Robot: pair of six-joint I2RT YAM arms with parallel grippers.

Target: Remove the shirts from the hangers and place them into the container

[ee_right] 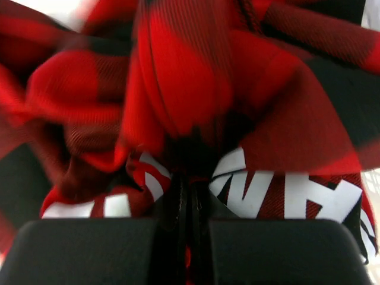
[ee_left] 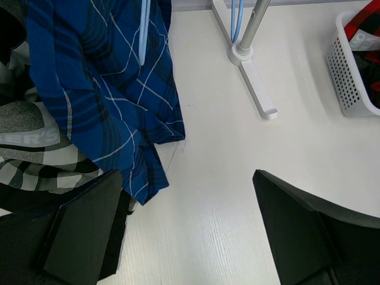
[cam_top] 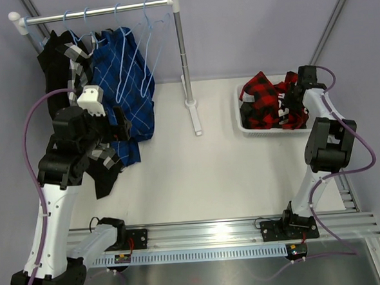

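One red-black plaid shirt [cam_top: 261,99] is pinched by the right gripper [ee_right: 189,190] in the laundry basket [cam_top: 246,125] at three o'clock, for release; the left gripper [ee_left: 187,202] is spread wide.

A white worktop [cam_top: 211,170] is carrying a white mesh basket [ee_left: 350,77] at its far right, while the clothes rail's foot [cam_top: 194,119] is standing near the middle.

- Pale lilac-grey wall [cam_top: 247,29] behind, evenly lit
- White table top [cam_top: 205,174] with soft shadows
- Clothes rail [cam_top: 183,59] at far left: metal bar and upright, white joints, white foot on the table
- Ribbed aluminium strip [cam_top: 215,231] along the near edge, brushed metal sheet [cam_top: 249,271] below
- Grey pole [cam_top: 331,11] slanting in the upper right corner
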